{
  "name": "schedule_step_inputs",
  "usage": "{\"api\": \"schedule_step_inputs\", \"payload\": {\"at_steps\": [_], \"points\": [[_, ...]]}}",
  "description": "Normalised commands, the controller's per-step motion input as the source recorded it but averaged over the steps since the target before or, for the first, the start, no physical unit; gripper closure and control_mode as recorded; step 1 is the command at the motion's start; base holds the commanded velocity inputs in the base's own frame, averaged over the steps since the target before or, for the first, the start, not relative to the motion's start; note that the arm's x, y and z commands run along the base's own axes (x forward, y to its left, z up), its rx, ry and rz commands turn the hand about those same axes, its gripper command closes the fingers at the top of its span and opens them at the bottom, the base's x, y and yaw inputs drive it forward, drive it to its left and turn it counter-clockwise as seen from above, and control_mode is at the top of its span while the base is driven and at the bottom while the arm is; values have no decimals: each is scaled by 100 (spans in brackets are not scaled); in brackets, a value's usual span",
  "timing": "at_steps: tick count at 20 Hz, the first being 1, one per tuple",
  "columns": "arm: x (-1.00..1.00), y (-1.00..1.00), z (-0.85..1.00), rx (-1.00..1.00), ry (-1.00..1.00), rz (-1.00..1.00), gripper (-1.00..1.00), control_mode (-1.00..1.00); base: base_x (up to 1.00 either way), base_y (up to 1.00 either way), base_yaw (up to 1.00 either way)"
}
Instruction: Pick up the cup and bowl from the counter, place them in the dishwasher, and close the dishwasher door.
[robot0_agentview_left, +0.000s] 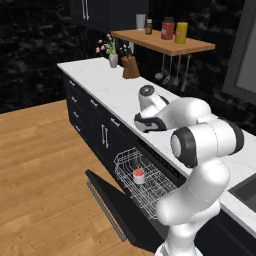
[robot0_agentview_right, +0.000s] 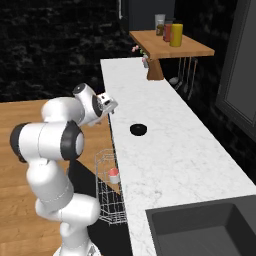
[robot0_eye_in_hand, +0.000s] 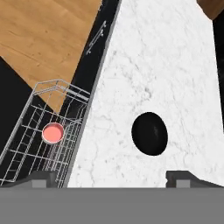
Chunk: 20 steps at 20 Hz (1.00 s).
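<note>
The cup (robot0_agentview_left: 138, 174) sits upright in the white rack (robot0_agentview_left: 145, 185) of the open dishwasher (robot0_agentview_left: 150, 165). The bowl (robot0_agentview_right: 138, 129) rests on the counter (robot0_agentview_right: 165, 145), near its front edge above the rack. The gripper (robot0_agentview_right: 111, 106) hangs above that edge, fingers spread wide and empty. It should centre over the bowl's rim, descend straight, and pinch one wall. In the left base view the arm hides the bowl.

The cup (robot0_agentview_left: 138, 175), pale-sided with a red top, stands upright in the white wire rack (robot0_agentview_left: 150, 192) of the dishwasher (robot0_agentview_left: 160, 165). The door (robot0_agentview_left: 120, 210) hangs partly open and slanted. The black bowl (robot0_agentview_right: 138, 129) sits upright on the marble table (robot0_agentview_right: 165, 150), near its front edge, below me.
</note>
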Motion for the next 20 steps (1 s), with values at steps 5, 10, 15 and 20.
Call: {"api": "schedule_step_inputs", "payload": {"at_steps": [5, 10, 15, 20], "points": [[20, -43, -27, -10, 0, 0, -100, -100, 0, 0, 0], [2, -43, -52, -4, 0, 0, -100, -100, 0, 0, 0], [18, -42, -43, 0, 0, 0, -100, -100, 0, 0, 0], [31, -28, -42, 1, 0, 0, -100, -100, 0, 0, 0]]}}
